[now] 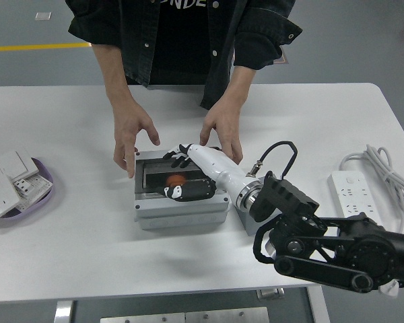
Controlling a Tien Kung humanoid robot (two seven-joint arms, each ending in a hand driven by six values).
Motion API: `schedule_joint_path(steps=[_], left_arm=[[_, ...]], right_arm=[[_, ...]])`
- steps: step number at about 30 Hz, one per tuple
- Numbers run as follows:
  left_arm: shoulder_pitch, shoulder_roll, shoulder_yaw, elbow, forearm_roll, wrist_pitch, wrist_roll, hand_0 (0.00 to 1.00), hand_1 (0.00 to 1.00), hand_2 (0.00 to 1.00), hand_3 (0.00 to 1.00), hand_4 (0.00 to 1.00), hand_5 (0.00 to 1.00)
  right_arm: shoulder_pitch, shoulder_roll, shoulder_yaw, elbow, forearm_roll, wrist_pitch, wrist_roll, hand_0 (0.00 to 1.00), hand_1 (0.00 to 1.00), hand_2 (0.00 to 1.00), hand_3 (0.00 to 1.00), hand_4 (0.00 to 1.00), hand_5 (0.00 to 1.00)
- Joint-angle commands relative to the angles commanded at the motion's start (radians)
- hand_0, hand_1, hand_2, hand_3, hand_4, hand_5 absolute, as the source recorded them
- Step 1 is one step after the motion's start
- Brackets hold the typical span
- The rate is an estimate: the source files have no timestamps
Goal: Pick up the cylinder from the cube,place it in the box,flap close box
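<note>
- Fingers (178, 154) of the right hand (188, 156) lay spread flat on the box (180, 202) lid, clamping nothing.
- The orange cylinder (176, 180) showed through the lid, just beneath them.
- A person's hands (132, 134) hovered at the box's far edge.

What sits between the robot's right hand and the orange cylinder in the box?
In the head view, the clear lid, nearly shut, lies between the right hand pressing on it and the cylinder beneath.

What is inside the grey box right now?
An orange cylinder shows through the lid of the box; the robot hand on the lid covers the rest.
</note>
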Motion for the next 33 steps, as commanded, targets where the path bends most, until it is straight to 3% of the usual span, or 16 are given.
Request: schedule_joint_path(steps=[8, 17, 21, 27, 33], left_arm=[[0.002, 0.0, -0.004, 0.001, 0.001, 0.002, -0.003, 0.595, 0.621, 0.604, 0.617, 0.683, 0.229], [0.01, -0.004, -0.003, 0.003, -0.006, 0.003, -0.002, 0.595, 0.621, 0.605, 0.618, 0.683, 0.227], [0.017, -0.007, 0.059, 0.005, -0.041, 0.008, 0.0, 0.595, 0.621, 0.605, 0.618, 0.683, 0.227], [0.037, -0.014, 0.1, 0.001, -0.103, 0.02, -0.017, 0.595, 0.621, 0.605, 0.618, 0.684, 0.227], [0.092, -0.023, 0.067, -0.019, -0.083, 0.032, -0.024, 0.596, 0.621, 0.606, 0.617, 0.683, 0.228]], right_arm=[[-0.047, -0.023, 0.078, -0.02, 0.172, -0.038, 0.109, 0.744, 0.641, 0.676, 0.746, 0.717, 0.411], [-0.19, -0.102, 0.296, 0.08, 0.142, -0.121, 0.213, 0.743, 0.646, 0.678, 0.738, 0.687, 0.432], [-0.261, -0.119, 0.404, 0.062, 0.192, -0.166, 0.299, 0.743, 0.646, 0.678, 0.738, 0.687, 0.432], [-0.351, -0.088, 0.575, -0.03, 0.309, -0.239, 0.461, 0.735, 0.641, 0.667, 0.706, 0.687, 0.436], [-0.406, -0.04, 0.736, -0.123, 0.462, -0.239, 0.663, 0.755, 0.669, 0.673, 0.695, 0.7, 0.433]])
